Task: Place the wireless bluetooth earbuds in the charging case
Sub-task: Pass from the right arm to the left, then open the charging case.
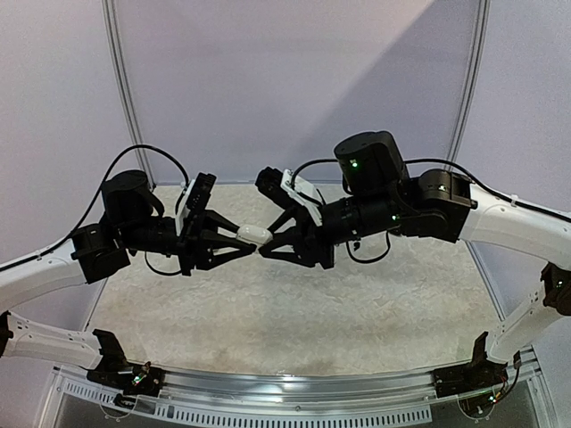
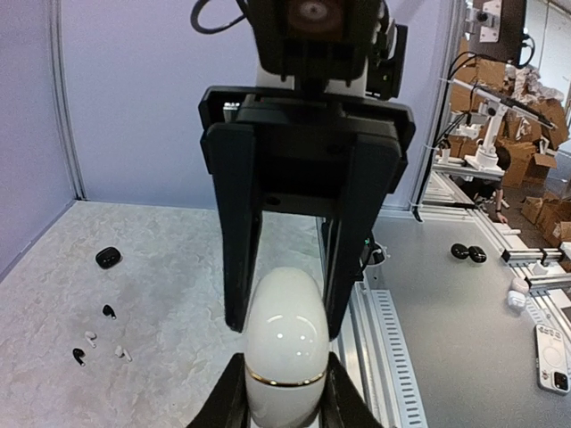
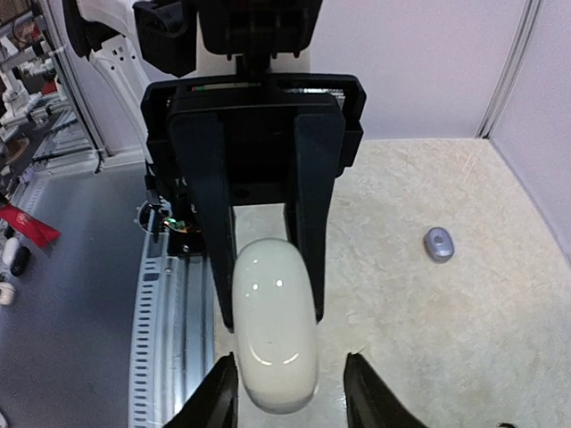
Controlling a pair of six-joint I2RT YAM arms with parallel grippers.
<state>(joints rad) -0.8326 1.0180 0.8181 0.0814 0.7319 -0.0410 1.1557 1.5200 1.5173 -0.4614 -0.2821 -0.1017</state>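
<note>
With the left fingers (image 2: 225, 403), clamps the white charging case (image 2: 284, 343) in mid-air, above the worktop (image 2: 178, 259). With the right fingers (image 3: 217, 397), brackets its other end, spread apart. Leaves the earbuds (image 2: 109, 311), two black, two white, loose on the worktop, well apart from it, near a black case (image 2: 108, 257).

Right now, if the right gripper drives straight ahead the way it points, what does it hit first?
The white charging case, sitting between the open fingers of the right gripper. The left gripper, shut on the case's far end, faces it directly behind, so that likely comes next.
</note>
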